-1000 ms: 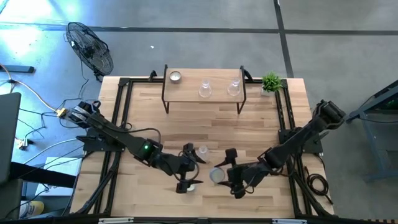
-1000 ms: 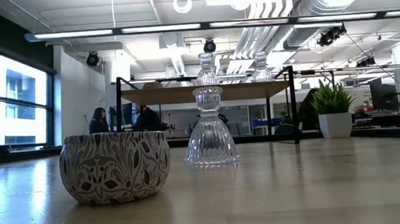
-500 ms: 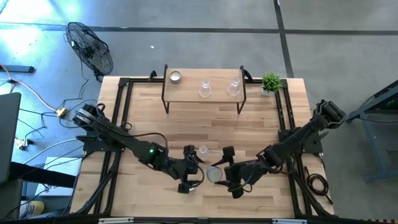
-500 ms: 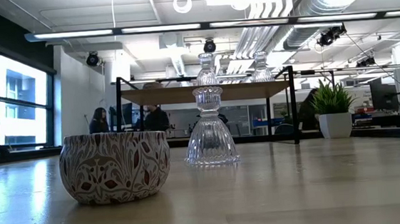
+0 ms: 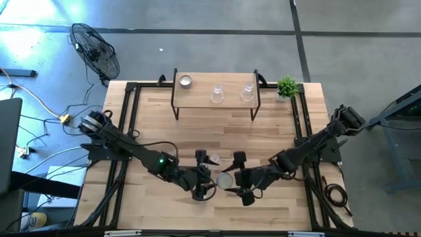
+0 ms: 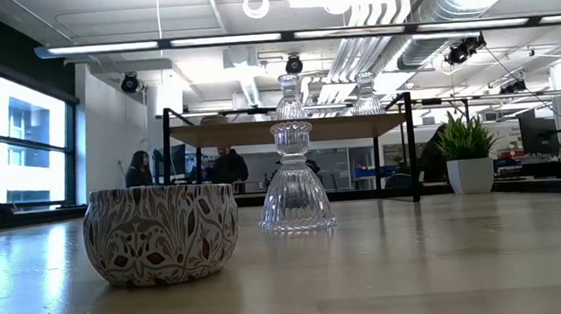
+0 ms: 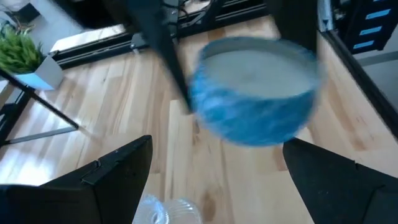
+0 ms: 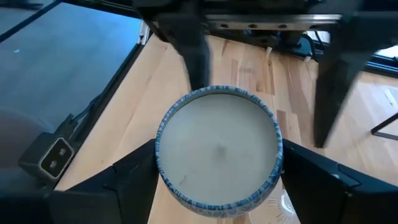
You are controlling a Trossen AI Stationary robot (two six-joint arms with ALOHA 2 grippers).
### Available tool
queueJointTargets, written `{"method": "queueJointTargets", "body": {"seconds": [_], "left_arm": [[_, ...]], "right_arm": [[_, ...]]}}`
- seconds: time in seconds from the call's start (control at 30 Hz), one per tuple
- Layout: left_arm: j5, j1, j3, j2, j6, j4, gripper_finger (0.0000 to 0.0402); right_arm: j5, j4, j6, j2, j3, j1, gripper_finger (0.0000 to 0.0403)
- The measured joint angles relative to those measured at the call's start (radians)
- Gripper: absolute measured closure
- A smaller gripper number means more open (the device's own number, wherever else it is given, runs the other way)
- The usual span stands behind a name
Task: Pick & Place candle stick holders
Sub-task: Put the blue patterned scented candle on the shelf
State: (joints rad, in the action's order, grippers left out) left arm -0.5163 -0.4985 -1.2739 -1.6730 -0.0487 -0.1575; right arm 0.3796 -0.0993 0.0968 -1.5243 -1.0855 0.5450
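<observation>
**Two end effectors crowd one blue tealight cup**

The right end effector, fingers spread, pinches the blue tealight cup at the surface's near middle. The left end effector, spread and empty, hovers just beside it. Their fingers could collide, and the clear glass holder nearby could topple.

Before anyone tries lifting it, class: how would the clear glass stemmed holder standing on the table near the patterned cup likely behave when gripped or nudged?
The glass stemmed holder looks smooth, so probably slippery between fingers. Its narrow ridged stem over a flared bell base suggests that a low push slides it, while a high push may tip it. Being glass, it could chip if it falls on the table.
</observation>
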Motion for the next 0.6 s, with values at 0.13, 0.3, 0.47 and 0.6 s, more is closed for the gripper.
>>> {"method": "queueJointTargets", "body": {"seconds": [0.13,0.3,0.47,0.6], "left_arm": [[-0.041,-0.028,0.000,0.000,0.001,0.003,0.0046],[-0.132,-0.074,0.000,0.000,0.069,0.048,0.0046],[-0.129,-0.078,0.000,0.000,0.094,0.063,0.0046],[-0.134,-0.077,0.000,0.000,0.097,0.061,0.0046]], "right_arm": [[0.003,-0.009,0.008,0.000,0.000,-0.014,0.0120],[-0.011,-0.016,0.026,0.000,0.000,-0.032,0.0120],[-0.013,-0.007,0.021,0.000,0.000,-0.035,0.0120],[-0.013,0.003,0.019,0.000,0.000,-0.035,0.0120]]}}
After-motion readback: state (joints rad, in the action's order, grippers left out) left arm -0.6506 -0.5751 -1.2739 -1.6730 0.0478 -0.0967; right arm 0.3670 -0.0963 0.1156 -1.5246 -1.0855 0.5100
